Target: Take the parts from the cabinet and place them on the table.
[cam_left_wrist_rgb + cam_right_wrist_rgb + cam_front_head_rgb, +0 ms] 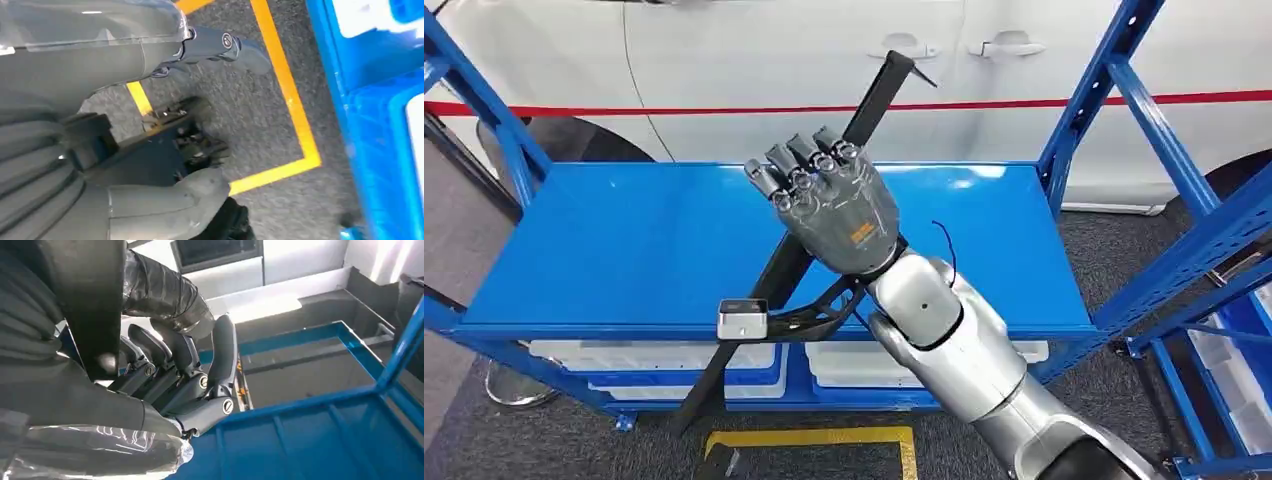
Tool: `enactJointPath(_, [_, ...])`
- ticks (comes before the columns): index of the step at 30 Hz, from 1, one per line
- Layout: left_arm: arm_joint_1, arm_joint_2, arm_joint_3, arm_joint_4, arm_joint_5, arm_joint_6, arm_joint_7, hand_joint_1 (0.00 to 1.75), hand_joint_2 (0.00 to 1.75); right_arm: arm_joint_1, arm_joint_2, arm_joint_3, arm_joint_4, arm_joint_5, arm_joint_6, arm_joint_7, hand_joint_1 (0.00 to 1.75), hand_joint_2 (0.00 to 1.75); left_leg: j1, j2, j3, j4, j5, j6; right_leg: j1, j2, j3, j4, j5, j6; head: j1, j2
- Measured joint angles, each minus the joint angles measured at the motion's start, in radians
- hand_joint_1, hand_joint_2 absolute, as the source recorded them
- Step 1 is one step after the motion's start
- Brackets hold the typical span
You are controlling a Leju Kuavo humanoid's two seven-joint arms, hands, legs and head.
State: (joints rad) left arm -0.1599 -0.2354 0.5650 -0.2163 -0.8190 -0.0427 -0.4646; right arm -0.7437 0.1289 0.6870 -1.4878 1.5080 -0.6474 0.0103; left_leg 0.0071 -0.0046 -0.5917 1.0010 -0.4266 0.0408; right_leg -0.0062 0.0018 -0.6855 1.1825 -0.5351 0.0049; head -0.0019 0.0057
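Head view: the right hand (834, 205) is wrapped around a long black bar (879, 95), holding it slanted over the blue shelf (624, 250), with a white car (774, 60) behind.

Left wrist view: the left hand (220, 47) hangs over grey carpet (260, 120) with yellow tape (295, 115), fingers loose, nothing in it.

Right wrist view: fingers (222, 352) curled round the black bar (92, 305), above the blue shelf (320, 440).
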Motion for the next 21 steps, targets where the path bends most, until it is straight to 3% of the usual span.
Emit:
enactJointPath(2, [0.003,0.0,-0.001,0.0,0.0,0.0,0.0,0.0,1.75,0.003,0.0,0.004,0.002,0.0,0.0,0.0,1.75,1.75,-0.001,0.0,-0.002,0.003,-0.002,0.001,-0.001,0.0,-0.067,0.138,-0.054,0.003,0.0,0.0])
enactJointPath(3, [0.004,0.0,-0.001,0.0,0.0,0.0,0.0,0.0,1.75,0.003,-0.001,0.006,0.003,0.0,0.0,0.0,1.75,1.75,-0.001,0.0,-0.003,0.005,-0.003,0.0,-0.001,-0.001,-0.078,0.157,-0.048,0.004,0.0,0.0])
enactJointPath(4, [0.005,-0.001,-0.002,0.0,0.0,0.0,0.0,0.0,1.75,0.003,-0.001,0.008,0.003,0.0,0.0,0.0,1.75,1.75,-0.001,-0.001,-0.003,0.008,-0.004,-0.001,-0.001,-0.001,-0.063,0.125,-0.018,0.004,0.0,0.0])
enactJointPath(5, [0.005,-0.003,-0.003,0.0,0.0,0.0,0.0,0.0,1.75,0.002,-0.001,0.01,0.003,0.0,0.0,0.0,1.75,1.75,-0.001,-0.001,-0.003,0.012,-0.007,-0.002,-0.001,-0.001,-0.029,0.059,0.022,0.002,0.0,0.0])
enactJointPath(6, [0.005,-0.005,-0.005,0.0,0.0,0.0,0.0,0.0,1.75,0.001,0.0,0.011,0.003,0.0,0.0,0.0,1.75,1.75,0.0,-0.003,-0.003,0.017,-0.011,-0.005,-0.001,-0.001,0.017,-0.028,0.065,-0.001,0.0,0.0])
enactJointPath(7, [0.005,-0.005,-0.006,0.0,0.0,0.0,0.0,0.0,1.75,-0.001,0.0,0.011,0.003,0.0,0.0,0.0,1.75,1.75,0.0,-0.004,-0.003,0.025,-0.016,-0.01,-0.001,-0.002,0.057,-0.111,0.087,-0.005,0.0,0.0])
enactJointPath(8, [0.004,-0.005,-0.007,0.0,0.0,0.0,0.0,0.0,1.75,-0.001,0.0,0.012,0.003,0.0,0.0,0.0,1.75,1.75,-0.006,-0.003,-0.009,0.027,-0.019,-0.015,0.002,-0.001,0.064,-0.12,0.069,-0.009,0.0,0.0])
enactJointPath(11, [0.005,-0.005,-0.007,0.0,0.0,0.0,0.0,0.0,1.75,-0.003,0.001,0.013,0.003,0.0,0.0,0.0,1.75,1.75,-0.006,-0.003,-0.011,0.028,-0.017,-0.026,0.006,0.006,0.058,-0.125,0.078,-0.021,-0.001,0.0])
enactJointPath(13, [0.005,-0.006,-0.008,0.0,0.0,0.0,0.0,0.0,1.75,-0.003,0.002,0.015,0.003,0.0,0.0,0.0,1.75,1.75,-0.004,-0.001,-0.016,0.045,-0.034,-0.037,-0.002,0.003,0.063,-0.133,0.082,-0.031,-0.001,0.0])
enactJointPath(14, [0.005,-0.006,-0.008,0.0,0.0,0.0,0.0,0.0,1.75,-0.004,0.002,0.015,0.003,0.0,0.0,0.0,1.75,1.75,-0.003,-0.001,-0.033,0.084,-0.063,-0.042,-0.003,0.002,0.064,-0.134,0.082,-0.036,0.0,0.0])
enactJointPath(16, [0.005,-0.006,-0.008,0.0,0.0,0.0,0.0,0.0,1.75,-0.004,0.002,0.016,0.003,0.0,0.0,0.0,1.75,1.75,-0.001,-0.001,-0.101,0.235,-0.136,-0.05,-0.001,0.0,0.063,-0.133,0.08,-0.039,0.0,0.0])
enactJointPath(17, [0.007,-0.006,-0.008,0.0,0.0,0.0,0.0,0.0,1.75,-0.004,0.002,0.016,0.005,0.0,0.0,0.0,1.75,1.75,-0.001,-0.001,-0.133,0.3,-0.156,-0.052,0.0,0.0,0.063,-0.133,0.08,-0.04,0.0,0.0])
enactJointPath(18, [0.008,-0.006,-0.008,0.0,0.0,0.0,0.0,0.0,1.75,-0.004,0.002,0.017,0.006,0.0,0.0,0.0,1.75,1.75,-0.001,-0.001,-0.152,0.333,-0.156,-0.052,0.001,0.0,0.064,-0.132,0.08,-0.04,-0.001,0.0])
enactJointPath(19, [0.009,-0.006,-0.008,0.0,0.0,0.0,0.0,0.0,1.75,-0.004,0.002,0.018,0.007,0.0,0.0,0.0,1.75,1.75,-0.001,-0.001,-0.146,0.314,-0.131,-0.048,0.002,0.0,0.065,-0.132,0.079,-0.041,0.0,0.0])
enactJointPath(21, [0.008,-0.006,-0.008,0.0,0.0,0.0,0.0,0.0,1.75,-0.004,0.003,0.019,0.007,0.0,0.0,0.0,1.75,1.75,-0.003,-0.001,-0.078,0.166,-0.043,-0.036,0.004,0.003,0.07,-0.132,0.078,-0.041,0.0,0.0])
